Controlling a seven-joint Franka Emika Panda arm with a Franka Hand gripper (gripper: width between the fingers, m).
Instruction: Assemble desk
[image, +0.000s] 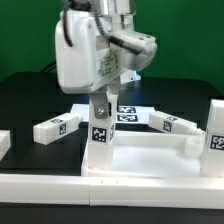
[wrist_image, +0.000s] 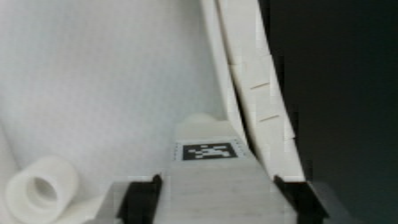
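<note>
The desk panel lies flat with its raised rim up. My gripper is shut on a white square-section leg and holds it upright over the panel's corner on the exterior view's left, tag facing the camera. In the wrist view the leg sits between my black fingers, my gripper closed on its sides. The panel surface, its rim and a round socket lie below. Two loose legs lie behind the panel, one on the left and one on the right.
The marker board lies behind the held leg. A white tagged block stands at the exterior view's right edge. A low white ledge runs along the front of the panel. A white piece shows at the left edge.
</note>
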